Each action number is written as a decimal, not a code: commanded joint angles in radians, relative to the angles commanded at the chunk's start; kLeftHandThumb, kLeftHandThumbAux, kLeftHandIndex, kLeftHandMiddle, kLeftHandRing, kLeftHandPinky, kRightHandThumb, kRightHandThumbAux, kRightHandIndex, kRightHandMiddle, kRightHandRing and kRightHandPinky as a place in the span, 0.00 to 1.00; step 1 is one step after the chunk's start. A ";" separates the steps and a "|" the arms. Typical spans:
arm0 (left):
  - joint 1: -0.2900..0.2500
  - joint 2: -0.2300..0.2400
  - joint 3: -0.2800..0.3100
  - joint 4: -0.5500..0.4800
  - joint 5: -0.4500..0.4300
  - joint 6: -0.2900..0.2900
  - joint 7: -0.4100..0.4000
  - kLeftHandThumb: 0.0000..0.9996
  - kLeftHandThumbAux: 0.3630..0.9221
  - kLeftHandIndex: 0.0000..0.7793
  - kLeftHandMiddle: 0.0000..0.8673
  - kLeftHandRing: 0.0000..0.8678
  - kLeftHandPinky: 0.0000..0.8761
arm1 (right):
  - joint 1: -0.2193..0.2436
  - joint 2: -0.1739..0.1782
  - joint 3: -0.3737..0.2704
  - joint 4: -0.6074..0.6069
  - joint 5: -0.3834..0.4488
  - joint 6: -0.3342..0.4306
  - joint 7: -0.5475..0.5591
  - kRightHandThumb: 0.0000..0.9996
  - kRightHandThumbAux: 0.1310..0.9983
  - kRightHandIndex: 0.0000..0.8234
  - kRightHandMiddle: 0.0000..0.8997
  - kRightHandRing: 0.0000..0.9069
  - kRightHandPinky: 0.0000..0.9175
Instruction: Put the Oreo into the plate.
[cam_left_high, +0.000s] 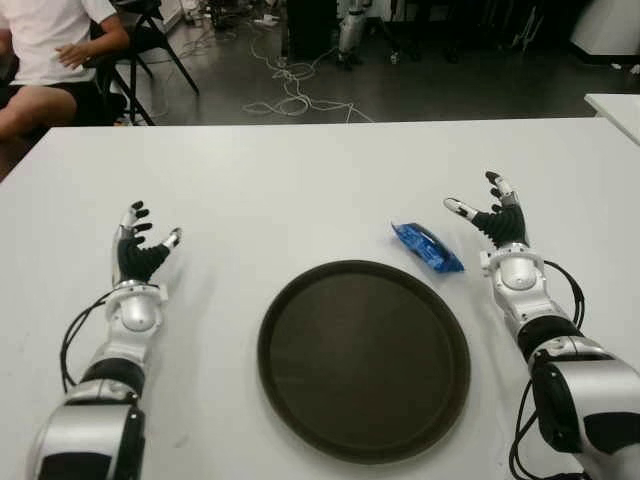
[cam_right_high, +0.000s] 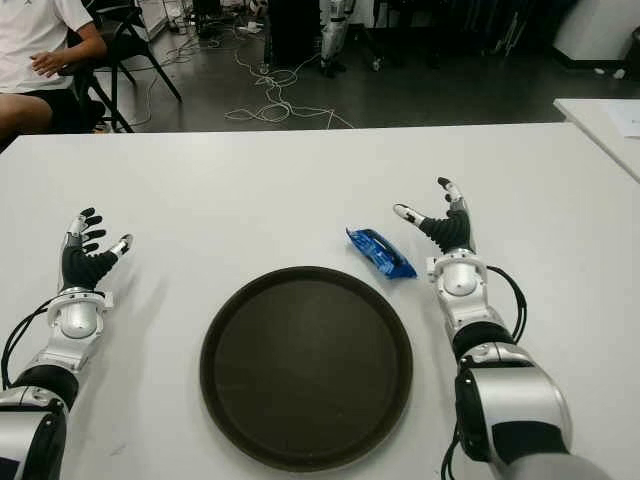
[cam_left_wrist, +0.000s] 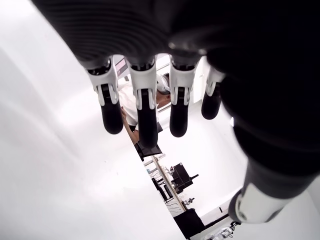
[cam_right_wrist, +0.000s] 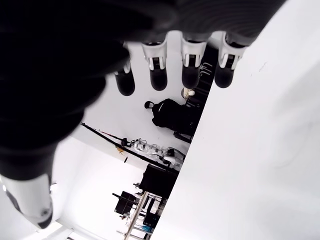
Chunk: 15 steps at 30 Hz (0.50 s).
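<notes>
Oreo packet (cam_left_high: 427, 247) lies beside the plate (cam_left_high: 300, 310) on the tabletop (cam_left_high: 300, 190).
Right hand (cam_left_high: 495, 215) and left hand (cam_left_high: 142, 245) are spread, holding nothing.

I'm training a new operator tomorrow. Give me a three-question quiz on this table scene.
1. True or false: the Oreo packet already lies in the plate.
2. Which hand is nearer the packet: A) left hand B) right hand?
3. Fill in: both hands' fingers are ____ and hold nothing.

Key: 1 false, it lies on the table just beyond the plate's far right rim; 2 B; 3 open.
</notes>
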 joint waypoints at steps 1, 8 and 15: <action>0.000 0.000 0.000 0.000 0.000 0.000 0.000 0.16 0.66 0.13 0.20 0.22 0.22 | 0.000 0.000 -0.001 0.000 0.002 0.000 0.003 0.00 0.58 0.16 0.09 0.03 0.00; 0.000 -0.004 0.002 -0.002 -0.003 0.001 0.004 0.16 0.65 0.14 0.21 0.24 0.25 | -0.001 0.000 -0.008 -0.001 0.011 0.000 0.020 0.00 0.56 0.18 0.09 0.03 0.00; 0.001 -0.005 0.001 -0.003 -0.001 0.003 0.008 0.16 0.64 0.14 0.22 0.24 0.22 | 0.000 -0.004 -0.002 -0.001 0.004 0.007 0.026 0.00 0.55 0.15 0.07 0.01 0.00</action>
